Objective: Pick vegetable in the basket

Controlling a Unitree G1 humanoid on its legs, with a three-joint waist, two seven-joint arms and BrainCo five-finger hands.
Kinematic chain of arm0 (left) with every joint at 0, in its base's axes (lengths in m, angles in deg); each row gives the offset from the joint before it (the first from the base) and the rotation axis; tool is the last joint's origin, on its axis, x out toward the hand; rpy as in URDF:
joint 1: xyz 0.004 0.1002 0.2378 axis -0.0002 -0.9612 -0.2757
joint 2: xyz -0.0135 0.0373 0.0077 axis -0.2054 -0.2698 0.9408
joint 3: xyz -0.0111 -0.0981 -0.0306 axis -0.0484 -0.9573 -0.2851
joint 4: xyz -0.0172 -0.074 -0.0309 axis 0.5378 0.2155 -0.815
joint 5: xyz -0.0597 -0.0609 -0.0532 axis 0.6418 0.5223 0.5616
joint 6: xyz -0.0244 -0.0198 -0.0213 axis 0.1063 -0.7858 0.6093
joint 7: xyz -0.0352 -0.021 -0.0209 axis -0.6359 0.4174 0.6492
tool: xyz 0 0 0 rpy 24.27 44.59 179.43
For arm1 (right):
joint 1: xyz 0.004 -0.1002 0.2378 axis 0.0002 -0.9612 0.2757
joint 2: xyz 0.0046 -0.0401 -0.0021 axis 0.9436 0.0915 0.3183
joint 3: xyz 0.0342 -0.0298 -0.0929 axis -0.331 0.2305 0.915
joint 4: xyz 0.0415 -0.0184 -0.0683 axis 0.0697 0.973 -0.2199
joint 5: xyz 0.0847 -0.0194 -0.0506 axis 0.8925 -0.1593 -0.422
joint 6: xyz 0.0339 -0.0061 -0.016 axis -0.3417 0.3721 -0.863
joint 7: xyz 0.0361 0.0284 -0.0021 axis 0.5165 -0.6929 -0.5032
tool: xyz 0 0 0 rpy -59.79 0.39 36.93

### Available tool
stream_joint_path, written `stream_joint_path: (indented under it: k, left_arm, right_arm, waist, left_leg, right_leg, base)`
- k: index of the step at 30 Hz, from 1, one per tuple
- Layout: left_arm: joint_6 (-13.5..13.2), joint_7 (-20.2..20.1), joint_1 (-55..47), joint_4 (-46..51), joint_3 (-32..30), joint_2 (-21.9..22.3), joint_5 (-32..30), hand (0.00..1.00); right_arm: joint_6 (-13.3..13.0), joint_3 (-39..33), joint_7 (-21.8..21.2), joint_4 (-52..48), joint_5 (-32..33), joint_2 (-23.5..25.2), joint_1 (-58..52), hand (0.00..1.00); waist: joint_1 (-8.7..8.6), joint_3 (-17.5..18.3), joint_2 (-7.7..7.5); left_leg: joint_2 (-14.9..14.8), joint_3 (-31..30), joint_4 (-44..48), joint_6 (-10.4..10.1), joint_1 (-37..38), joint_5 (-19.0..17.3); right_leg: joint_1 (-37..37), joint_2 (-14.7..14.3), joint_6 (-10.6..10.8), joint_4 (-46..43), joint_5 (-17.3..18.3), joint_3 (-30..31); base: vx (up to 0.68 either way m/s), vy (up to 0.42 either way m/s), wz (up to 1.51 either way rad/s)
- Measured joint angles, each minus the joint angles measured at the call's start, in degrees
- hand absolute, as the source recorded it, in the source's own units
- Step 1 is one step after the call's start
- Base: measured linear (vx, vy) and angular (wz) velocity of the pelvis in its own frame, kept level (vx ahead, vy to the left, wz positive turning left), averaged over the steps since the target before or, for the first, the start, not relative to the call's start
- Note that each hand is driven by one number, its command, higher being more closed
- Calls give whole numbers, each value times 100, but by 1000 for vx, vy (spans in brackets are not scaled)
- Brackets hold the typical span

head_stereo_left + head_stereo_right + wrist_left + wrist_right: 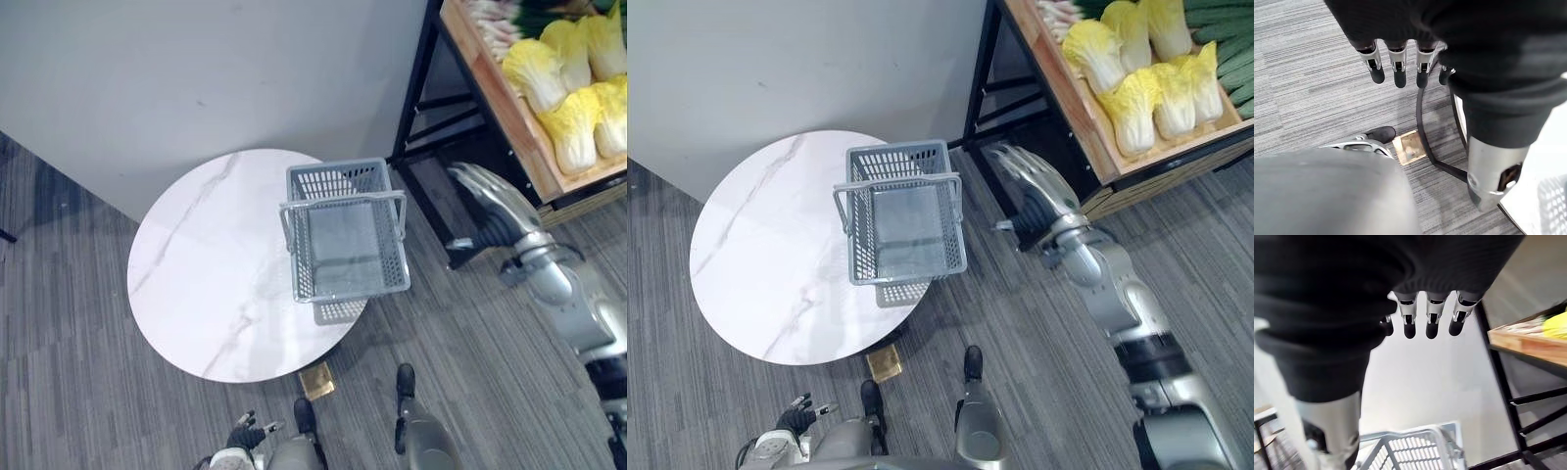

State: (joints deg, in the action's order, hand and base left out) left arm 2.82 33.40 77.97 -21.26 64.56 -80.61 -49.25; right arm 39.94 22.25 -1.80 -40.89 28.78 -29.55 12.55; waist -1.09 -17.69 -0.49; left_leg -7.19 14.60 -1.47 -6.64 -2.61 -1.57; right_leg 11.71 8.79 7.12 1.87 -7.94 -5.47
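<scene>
An empty grey plastic basket [345,243] stands on the right edge of a round white marble table [206,284], its handle lying across the top. Yellow-leaved cabbages [573,88] lie on a wooden shelf [1070,110] at the upper right. My right hand [1029,181] hovers in the air between the basket and the shelf, fingers [1430,320] straight and holding nothing; its wrist view shows the basket's rim [1415,445] below them. My left hand [250,431] hangs a little above table height near the table's front edge, fingers [1396,61] relaxed and empty.
The shelf rests on a black metal frame [416,88] just right of the table. Green vegetables [1225,20] and pale ones [1058,12] lie further back on it. A grey wall [196,78] runs behind the table. A small brown square [315,380] lies on the carpet under the table's edge.
</scene>
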Motion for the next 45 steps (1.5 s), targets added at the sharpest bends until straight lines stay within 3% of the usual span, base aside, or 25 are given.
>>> stream_joint_path:
  k: [3,7,16,24,33,45]
  left_arm:
    - [0,101,54,6,-79,34,1,0]
    - [27,129,50,1,-194,78,41,0]
    - [2,143,109,167,-237,99,93,0]
    - [-12,202,251,179,-225,100,117,0]
    - [-21,325,283,180,-30,84,133,0]
    - [-98,326,324,220,283,60,288,0]
  right_arm:
    - [13,881,-146,653,4,1,1083,0]
    - [91,1257,-261,1179,3,24,1751,0]
    - [316,1684,-354,2861,-20,1027,3146,0]
    - [519,1442,-277,3716,-258,1355,3436,0]
    - [639,766,-47,4577,-443,1323,3456,0]
    - [639,551,68,4994,-471,1048,3456,0]
  waist:
    - [171,-175,14]
    - [358,-258,5]
    - [623,-566,3]
    - [655,-741,11]
    - [620,-803,95]
    - [603,-903,194]
  left_leg:
    - [-11,-127,85,15,-136,12]
    - [-5,-253,121,28,-224,22]
    - [12,-489,219,68,-434,51]
    - [59,-746,329,98,-632,77]
    - [57,-741,350,99,-650,78]
    - [53,-721,357,99,-751,79]
  right_leg:
    - [12,5,-7,28,-25,-91]
    - [12,25,-8,35,-26,-191]
    - [3,66,-61,99,-107,-394]
    - [-16,128,-61,105,-107,-645]
    - [-3,127,-61,105,-107,-653]
    - [114,121,-53,109,-112,-613]
  base:
    - [-31,-18,18]
    - [-5,-5,15]
    - [-10,6,13]
    - [-15,17,16]
    - [0,0,0]
    - [0,0,0]
